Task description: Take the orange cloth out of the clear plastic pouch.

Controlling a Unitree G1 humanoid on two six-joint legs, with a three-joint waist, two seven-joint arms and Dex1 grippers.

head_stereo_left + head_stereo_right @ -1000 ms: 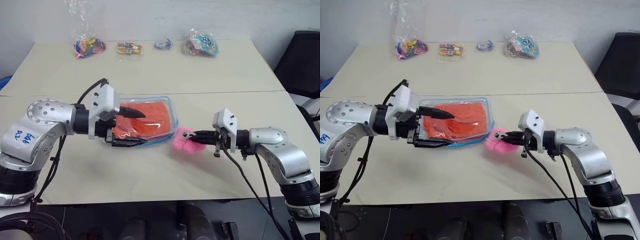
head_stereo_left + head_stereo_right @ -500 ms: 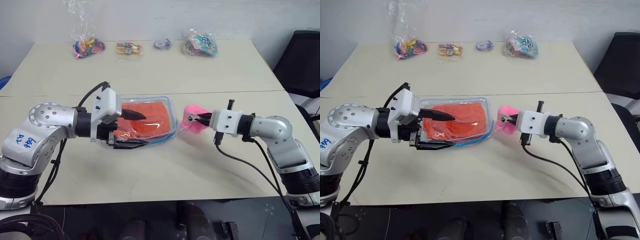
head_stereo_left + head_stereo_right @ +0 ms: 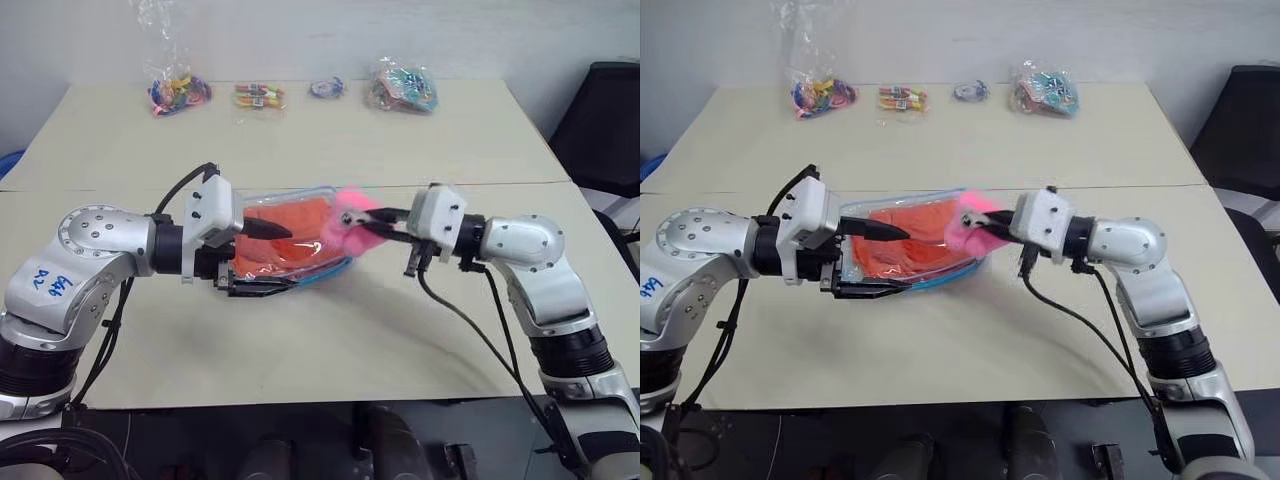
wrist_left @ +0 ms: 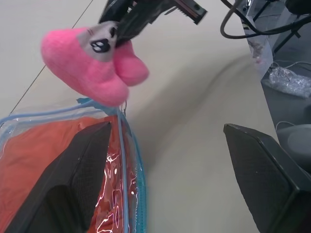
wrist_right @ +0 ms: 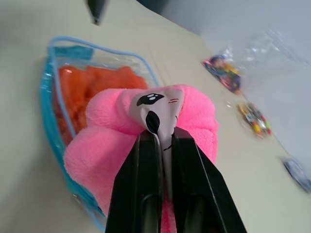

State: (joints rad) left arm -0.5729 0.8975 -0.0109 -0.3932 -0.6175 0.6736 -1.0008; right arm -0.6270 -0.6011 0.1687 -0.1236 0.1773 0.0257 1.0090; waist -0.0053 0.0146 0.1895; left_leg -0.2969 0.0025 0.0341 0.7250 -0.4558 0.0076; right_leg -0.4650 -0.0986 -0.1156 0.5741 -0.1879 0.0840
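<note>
The clear plastic pouch [image 3: 300, 245] is taken as landmark; it lies on the beige table [image 3: 330, 340] with the orange cloth [image 3: 295, 225] inside it. At the pouch's left end, the left gripper [image 3: 258, 258] is spread wide, one finger [image 4: 73, 179] over the pouch's top face and the other below its edge. At the pouch's right end, a pink plush toy [image 5: 146, 145] is pinched by its grey face tag in the closed right gripper [image 3: 358, 220] and held above the pouch's corner. Beyond the pouch, four small bags of trinkets [image 3: 402, 87] are lined along the table's far edge.
</note>
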